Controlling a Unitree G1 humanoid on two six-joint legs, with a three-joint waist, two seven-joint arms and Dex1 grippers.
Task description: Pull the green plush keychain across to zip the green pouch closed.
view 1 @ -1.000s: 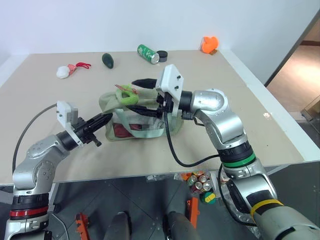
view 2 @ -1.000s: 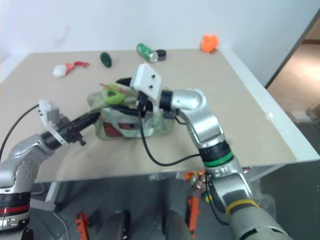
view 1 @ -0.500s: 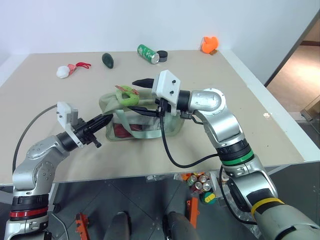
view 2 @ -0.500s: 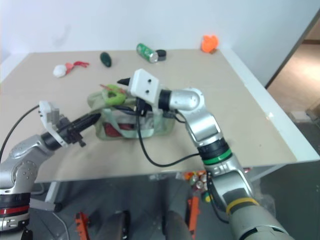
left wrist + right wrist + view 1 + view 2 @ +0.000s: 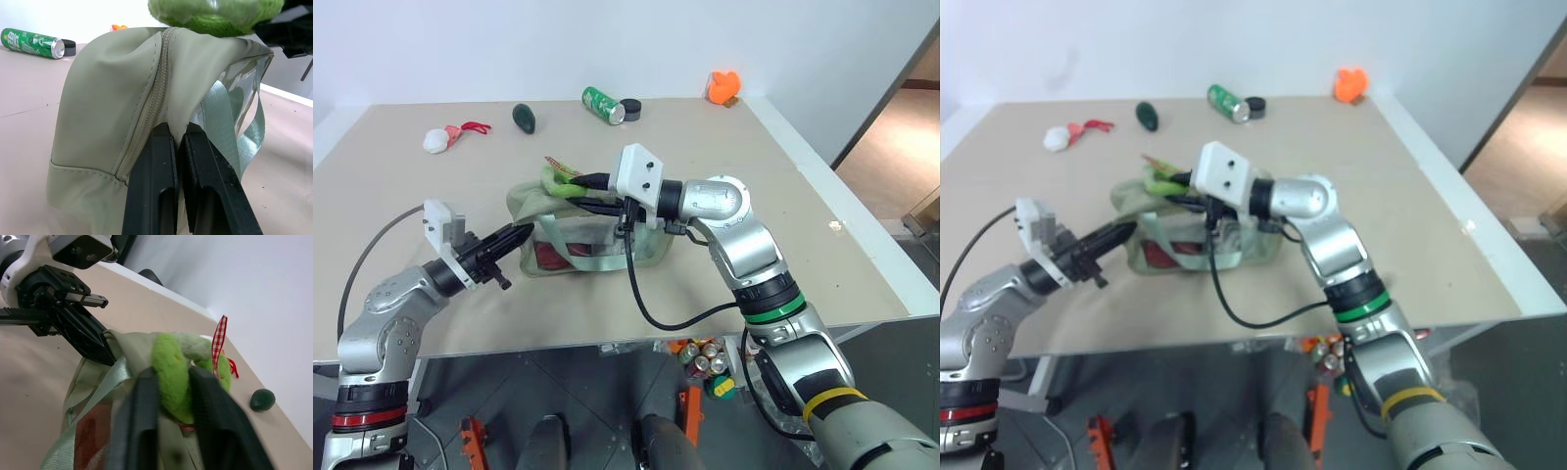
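Green pouch [image 5: 592,235] stands mid-desk [image 5: 803,225]. Left pincer [image 5: 178,147] closed, pinching the pouch's end fabric beside the zipper. Right pincer [image 5: 173,396] closed around green plush keychain [image 5: 171,369], which sits atop the pouch at that same end.

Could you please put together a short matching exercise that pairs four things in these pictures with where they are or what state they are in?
Things:
1. green plush keychain
2. green pouch
3. soda can
4. left gripper

Places or states:
A. lying on its side at the table's far edge
B. shut on the pouch's end fabric
C. clamped in the right gripper
D. standing mid-table between the two arms

Pairs: 1-C, 2-D, 3-A, 4-B
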